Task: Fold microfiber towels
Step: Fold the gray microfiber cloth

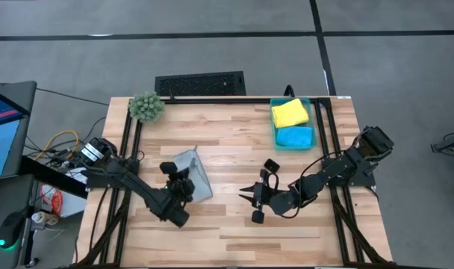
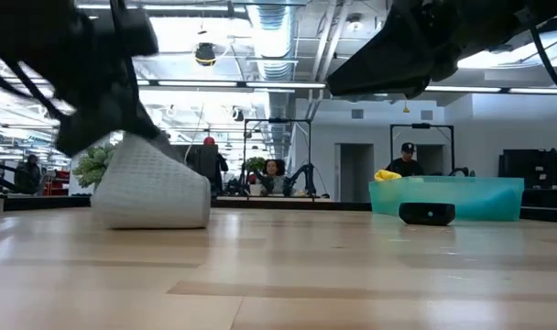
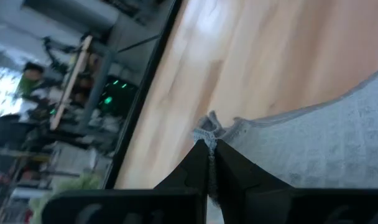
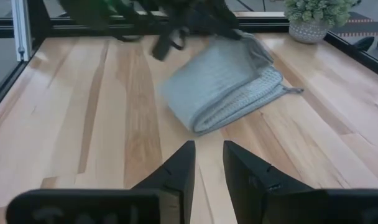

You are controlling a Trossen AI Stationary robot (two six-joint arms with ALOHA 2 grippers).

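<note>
Left end effector [image 3: 210,163] pinched, right [image 4: 207,163] parted

A robotics lab: other robot arms [image 2: 301,174] on benches, exposed ceiling ducts [image 2: 269,41], seated people [image 2: 275,174] behind.

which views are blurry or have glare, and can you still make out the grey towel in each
High view: even light, sharp; the grey towel sits under the left gripper. Low view: bright ceiling lights, arms in dark silhouette, towel a bit soft. Left wrist view: background blurred, towel weave clear, corner pinched. Right wrist view: left arm smeared, folded towel readable beyond the open right gripper.
</note>
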